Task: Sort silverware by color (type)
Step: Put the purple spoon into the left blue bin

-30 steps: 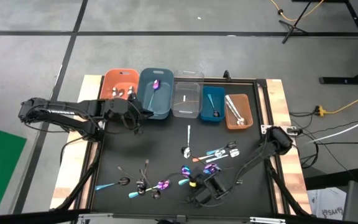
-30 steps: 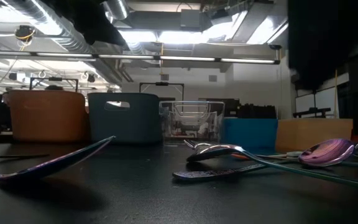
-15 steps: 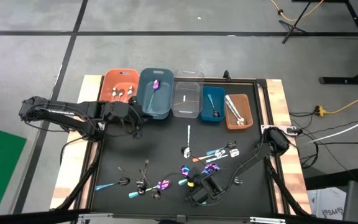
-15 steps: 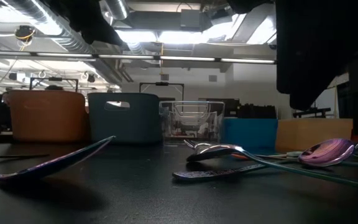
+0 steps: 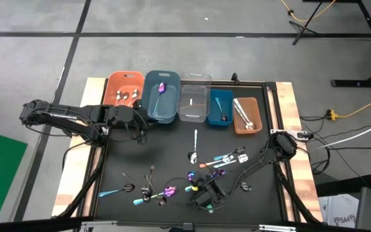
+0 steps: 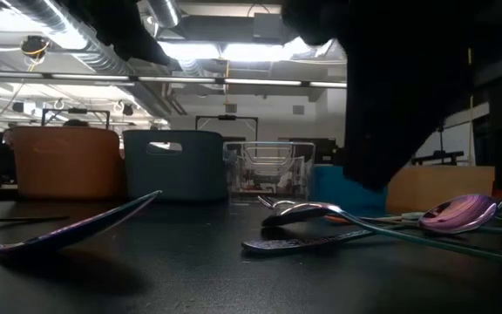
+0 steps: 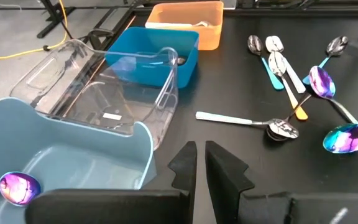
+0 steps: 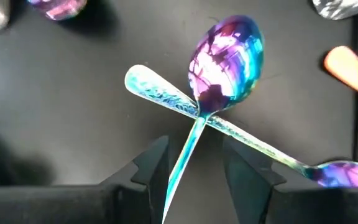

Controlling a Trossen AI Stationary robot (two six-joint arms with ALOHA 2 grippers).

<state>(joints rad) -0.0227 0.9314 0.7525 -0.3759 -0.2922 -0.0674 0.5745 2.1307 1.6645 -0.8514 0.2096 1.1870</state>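
A: Target? 
B: Purple spoon [image 8: 225,56], iridescent bowl, teal handle, lying crossed over another teal handle [image 8: 166,98] on the mat [image 5: 172,151], near edge, right of centre. 
A: Right claw [image 8: 194,165]? 
B: Low over it, fingers apart either side of the handle, gripping nothing. 
A: Left claw [image 7: 201,165]? 
B: Nearly closed, empty, by the grey-blue bin [image 7: 73,155]. 
A: View differences? 
B: The right wrist and low views show the crossing; in the high view the arm hides it. The low view is partly dark arm. 
A: Bins? 
B: Orange bin [image 5: 123,87]: some silver spoons. Grey-blue: one purple spoon [image 5: 161,87]. Clear bin [image 5: 194,96]: a white label or utensil, unsure. Blue bin [image 5: 221,106]: one dark item. Brown bin [image 5: 245,116]: silver pieces. 
A: Rest? 
B: Scattered spoons on the mat.
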